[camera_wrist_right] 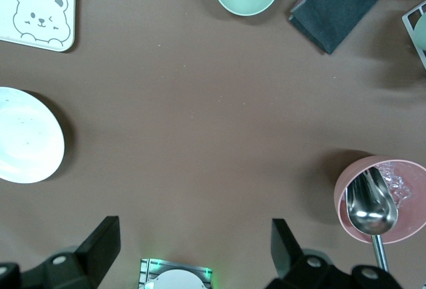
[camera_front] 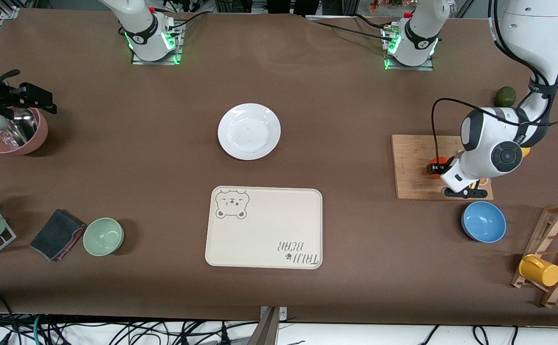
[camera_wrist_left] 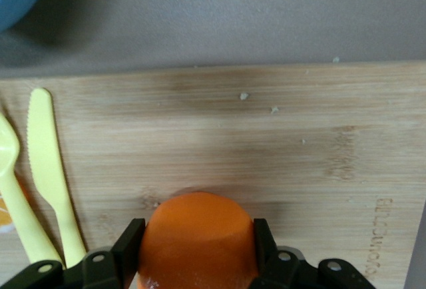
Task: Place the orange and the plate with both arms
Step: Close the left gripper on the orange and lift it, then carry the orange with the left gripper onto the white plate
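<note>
Your left gripper (camera_wrist_left: 198, 252) has clamped the orange (camera_wrist_left: 200, 239) on the cutting board (camera_front: 413, 165).

Your right gripper (camera_wrist_right: 193, 246) waits with jaws wide over the table's right-arm end near the pink bowl (camera_front: 32, 139); the plate (camera_front: 249, 131) sits mid-table, the bear tray (camera_front: 264, 226) nearer the front camera than it.
</note>
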Controlling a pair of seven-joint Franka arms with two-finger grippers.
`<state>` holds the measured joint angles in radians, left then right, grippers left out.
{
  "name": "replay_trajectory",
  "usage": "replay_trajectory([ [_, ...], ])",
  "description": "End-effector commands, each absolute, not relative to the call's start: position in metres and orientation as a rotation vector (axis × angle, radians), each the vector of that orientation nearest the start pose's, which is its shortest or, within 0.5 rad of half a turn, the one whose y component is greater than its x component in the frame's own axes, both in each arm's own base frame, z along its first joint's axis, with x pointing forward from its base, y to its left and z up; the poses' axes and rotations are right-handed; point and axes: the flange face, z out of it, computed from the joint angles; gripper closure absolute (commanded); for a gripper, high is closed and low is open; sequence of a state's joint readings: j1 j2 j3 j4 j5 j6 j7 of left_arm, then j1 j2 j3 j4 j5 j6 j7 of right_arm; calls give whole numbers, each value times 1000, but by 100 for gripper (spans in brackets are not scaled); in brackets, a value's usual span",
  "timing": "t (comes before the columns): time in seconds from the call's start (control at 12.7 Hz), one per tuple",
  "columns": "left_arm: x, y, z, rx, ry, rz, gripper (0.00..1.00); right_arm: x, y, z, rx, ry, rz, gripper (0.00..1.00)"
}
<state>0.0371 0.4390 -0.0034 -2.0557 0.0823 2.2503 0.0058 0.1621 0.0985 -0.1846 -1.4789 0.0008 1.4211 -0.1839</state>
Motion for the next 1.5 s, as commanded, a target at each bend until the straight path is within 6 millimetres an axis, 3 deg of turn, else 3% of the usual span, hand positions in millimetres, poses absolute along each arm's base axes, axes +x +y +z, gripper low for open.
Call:
replay_trajectory([
  [0.0,577,-15,231,-3056,50,421,100,568,-10,607,-3124,-266,247,0],
  [0.08,582,-42,241,-3054,-10,425,100,568,-10,606,-3122,-266,249,0],
  [0.24,582,-116,263,-3049,-138,442,100,568,-10,606,-3122,-266,249,0],
  [0.55,533,-312,300,-3052,-445,383,100,568,-11,606,-3122,-263,249,0],
  [0.71,503,-410,326,-3087,-508,334,100,568,-11,606,-3122,-263,249,0],
  [0.79,487,-453,326,-3104,-546,373,100,568,-11,606,-3124,-263,250,0],
  [0.95,449,-523,302,-3097,-568,427,100,568,-11,606,-3122,-263,249,0],
  [1.03,430,-555,294,-3108,-553,440,100,568,-11,606,-3122,-263,249,0],
  [1.19,410,-586,264,-3150,-576,426,100,568,-11,606,-3122,-263,249,0],
  [1.42,396,-600,217,-3156,-612,393,100,568,-11,607,-3122,-263,247,0],
])
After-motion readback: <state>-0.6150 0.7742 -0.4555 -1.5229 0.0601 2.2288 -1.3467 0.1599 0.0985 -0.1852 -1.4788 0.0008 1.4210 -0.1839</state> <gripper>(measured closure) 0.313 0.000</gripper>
